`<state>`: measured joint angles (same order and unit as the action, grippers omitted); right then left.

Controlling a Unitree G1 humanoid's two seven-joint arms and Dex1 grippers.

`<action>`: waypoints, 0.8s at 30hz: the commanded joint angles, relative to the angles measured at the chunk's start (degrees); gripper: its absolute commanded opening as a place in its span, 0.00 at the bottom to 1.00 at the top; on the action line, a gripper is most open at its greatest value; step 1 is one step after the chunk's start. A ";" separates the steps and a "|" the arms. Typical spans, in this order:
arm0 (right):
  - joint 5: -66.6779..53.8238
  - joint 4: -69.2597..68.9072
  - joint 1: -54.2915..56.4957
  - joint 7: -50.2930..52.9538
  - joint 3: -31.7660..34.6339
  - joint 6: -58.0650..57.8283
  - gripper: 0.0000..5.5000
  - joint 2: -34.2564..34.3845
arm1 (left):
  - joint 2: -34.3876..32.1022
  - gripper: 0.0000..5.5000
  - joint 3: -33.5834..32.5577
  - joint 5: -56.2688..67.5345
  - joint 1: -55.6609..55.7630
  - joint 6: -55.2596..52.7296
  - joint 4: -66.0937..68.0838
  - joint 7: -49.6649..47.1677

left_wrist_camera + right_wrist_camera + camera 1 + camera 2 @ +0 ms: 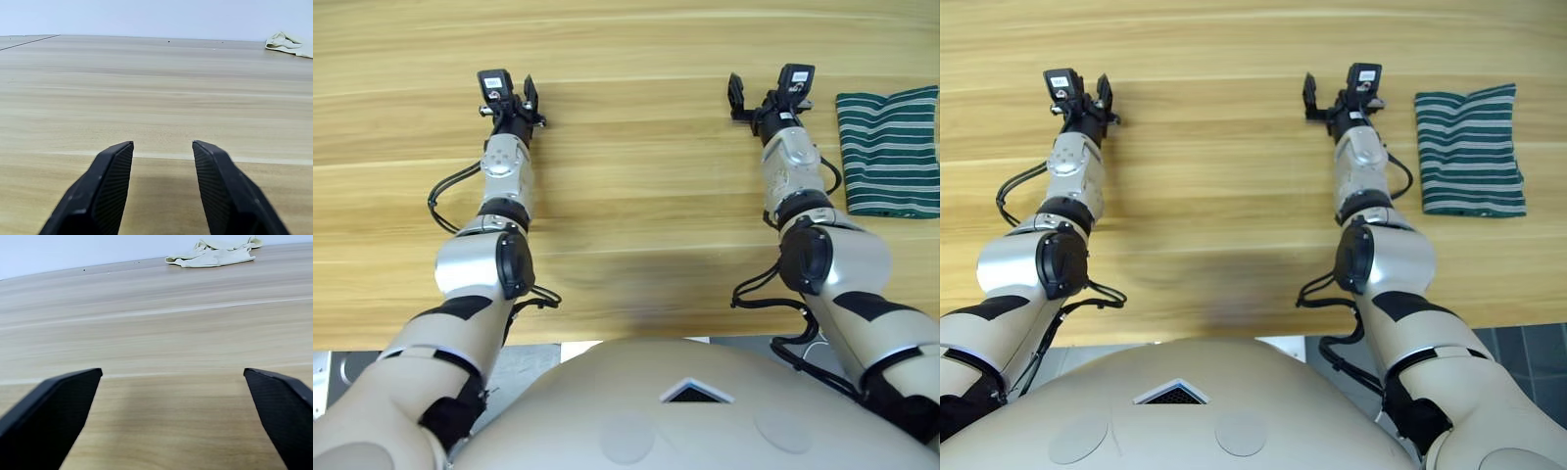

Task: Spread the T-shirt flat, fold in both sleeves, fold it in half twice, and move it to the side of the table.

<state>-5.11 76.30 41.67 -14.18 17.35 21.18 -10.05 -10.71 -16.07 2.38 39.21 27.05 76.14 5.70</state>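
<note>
The T-shirt [889, 150], green with pale stripes, lay as a compact folded rectangle at the right side of the worktop [636, 196], at about 3 o'clock from the right tool [766, 93]. It sat near that tool but clearly apart from it. No sleeve stuck out, the edges looked fairly square, and the layers lay flat on the wood, with a slight bulge along the near edge.

The left tool [512, 93] was over bare wood at about 9 o'clock from the right one, well apart. It was released, fingers parted with nothing between them. The right tool was likewise released, spread wider, and gripping nothing. Both sat low over the worktop and pointed toward 12 o'clock.

Far across the worktop, beyond the tools, a crumpled pale cloth [212, 253] lay by itself.

Judging by this layout, the spreading, the sleeve folds and both halvings appeared done, and the bundle was already placed to the side. Little or nothing of the task seemed left, except perhaps drawing the arms back.
</note>
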 commanded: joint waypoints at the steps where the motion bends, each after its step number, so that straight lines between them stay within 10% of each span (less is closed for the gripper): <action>1: 0.43 0.49 1.62 0.66 0.27 -0.74 0.97 -0.24 | -0.07 0.41 0.15 -0.61 -0.06 -1.13 0.64 0.18; 24: 1.31 0.47 1.52 1.53 0.05 -0.47 0.97 -0.26 | 0.04 0.41 0.06 -0.98 -0.03 -1.47 0.60 0.40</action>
<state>-4.03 76.32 41.67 -13.11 17.40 21.18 -10.07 -10.65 -16.16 1.84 39.21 26.35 76.16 5.74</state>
